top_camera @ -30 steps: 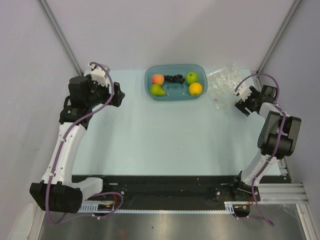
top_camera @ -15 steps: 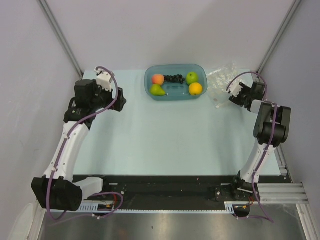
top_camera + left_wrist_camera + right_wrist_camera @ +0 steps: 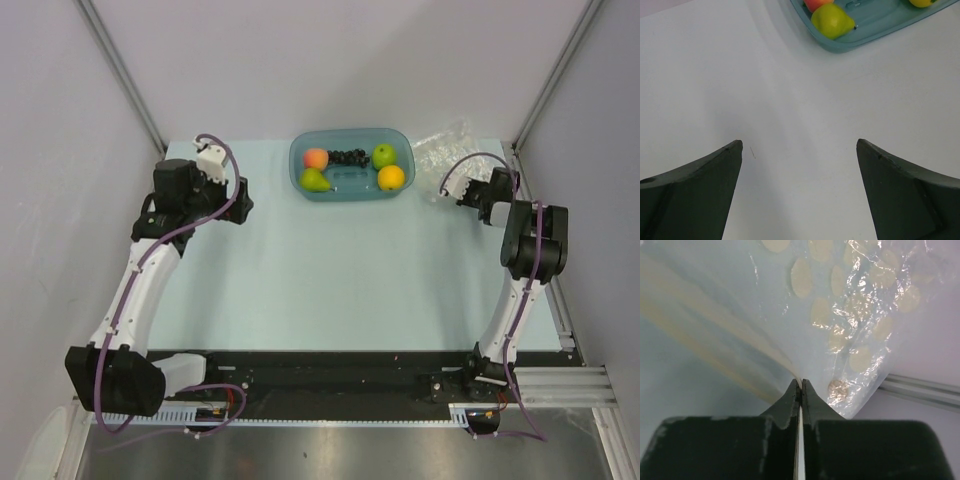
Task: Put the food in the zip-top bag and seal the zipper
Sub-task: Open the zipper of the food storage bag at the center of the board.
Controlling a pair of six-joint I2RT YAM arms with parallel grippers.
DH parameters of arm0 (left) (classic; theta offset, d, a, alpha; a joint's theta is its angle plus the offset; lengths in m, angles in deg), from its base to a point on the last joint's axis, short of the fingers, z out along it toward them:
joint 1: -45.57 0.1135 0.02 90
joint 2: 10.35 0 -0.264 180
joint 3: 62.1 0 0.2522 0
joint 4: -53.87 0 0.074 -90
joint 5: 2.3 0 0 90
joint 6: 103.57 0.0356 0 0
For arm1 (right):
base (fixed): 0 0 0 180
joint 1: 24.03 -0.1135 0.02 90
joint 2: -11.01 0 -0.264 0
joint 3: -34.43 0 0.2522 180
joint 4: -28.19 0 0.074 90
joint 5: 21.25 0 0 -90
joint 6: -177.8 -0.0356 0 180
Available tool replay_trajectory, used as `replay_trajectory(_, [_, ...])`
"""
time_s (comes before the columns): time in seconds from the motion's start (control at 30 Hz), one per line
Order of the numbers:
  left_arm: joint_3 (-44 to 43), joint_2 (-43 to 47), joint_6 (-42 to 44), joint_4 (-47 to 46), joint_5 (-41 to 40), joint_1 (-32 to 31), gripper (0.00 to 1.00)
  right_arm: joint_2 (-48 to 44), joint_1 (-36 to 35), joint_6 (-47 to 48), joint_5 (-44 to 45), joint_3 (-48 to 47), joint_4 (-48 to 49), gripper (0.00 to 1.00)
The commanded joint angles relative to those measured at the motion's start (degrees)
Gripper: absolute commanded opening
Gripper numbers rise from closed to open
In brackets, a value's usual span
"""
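Observation:
The food lies in a teal tub [image 3: 350, 196]: a peach [image 3: 316, 158], a pear [image 3: 315, 180], a grape bunch [image 3: 348, 156], a green apple [image 3: 384, 155] and an orange [image 3: 391, 177]. The clear zip-top bag [image 3: 445, 152] lies crumpled at the table's far right. My right gripper [image 3: 801, 382] is shut on the bag's [image 3: 840, 300] edge, where the pale zipper [image 3: 715, 315] strip runs in. My left gripper [image 3: 800, 145] stands wide open above bare table, left of the tub [image 3: 875, 35], with the pear [image 3: 832, 21] ahead of it.
A metal rail [image 3: 920, 387] runs along the table's right edge just beyond the bag. Slanted frame posts [image 3: 120, 70] stand at the two far corners. The bag carries round pale dots [image 3: 801, 270].
My right gripper moved left to the bag's edge and shut on it. The left arm sank slightly, still open.

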Motion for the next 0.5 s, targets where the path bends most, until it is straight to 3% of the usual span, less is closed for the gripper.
replay_trajectory(0.0, [-1.7, 0.7, 1.6, 0.1, 0.7, -0.5, 1.0, -2.1, -0.7, 1.4, 2.4, 2.5, 5.8, 0.0])
replay_trajectory(0.23, [-4.6, 0.3, 0.6, 1.9, 3.5, -0.8, 1.0, -22.3, 4.8, -16.7, -0.8, 2.1, -10.3, 0.0])
replay_trajectory(0.47, [-7.2, -0.4, -2.1, 1.8, 6.5, -1.4, 1.0, -38.4, 5.9, -30.1, -10.8, -5.3, -41.4, 0.0])
